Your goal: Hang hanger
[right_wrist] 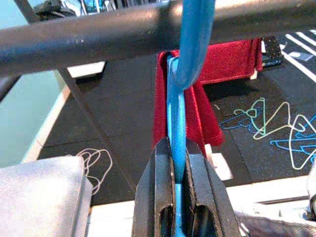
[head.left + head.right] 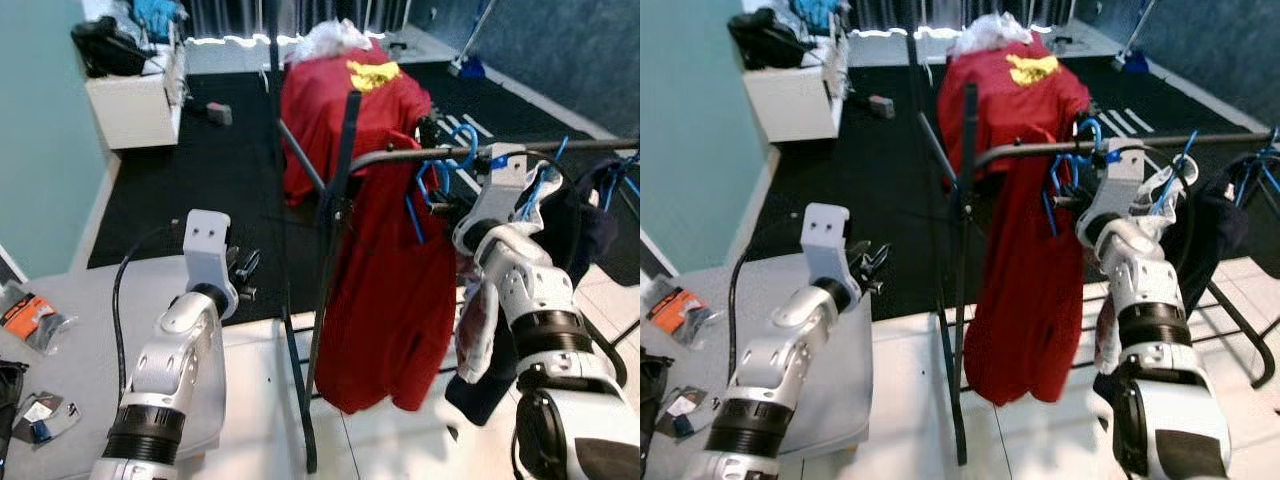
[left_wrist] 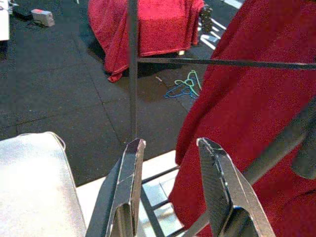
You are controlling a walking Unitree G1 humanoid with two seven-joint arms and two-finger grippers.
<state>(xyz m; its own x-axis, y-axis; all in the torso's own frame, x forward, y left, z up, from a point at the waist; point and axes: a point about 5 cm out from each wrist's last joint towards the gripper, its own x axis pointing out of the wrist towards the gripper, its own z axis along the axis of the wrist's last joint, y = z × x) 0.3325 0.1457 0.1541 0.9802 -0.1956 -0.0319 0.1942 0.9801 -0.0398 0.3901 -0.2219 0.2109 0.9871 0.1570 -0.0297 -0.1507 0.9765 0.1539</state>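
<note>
The left gripper (image 3: 170, 185) is held idle, fingers apart, before the red garment (image 2: 395, 300). At the right, a blue hanger (image 1: 178, 118) is clamped in the right gripper (image 1: 178, 163), its hook already over the rack bar (image 1: 98, 37). Release seems due next.

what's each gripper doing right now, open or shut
Left gripper: open, holding nothing, near the red garment.
Right gripper: shut on the blue plastic hanger, hooked over the dark metal rail.
</note>
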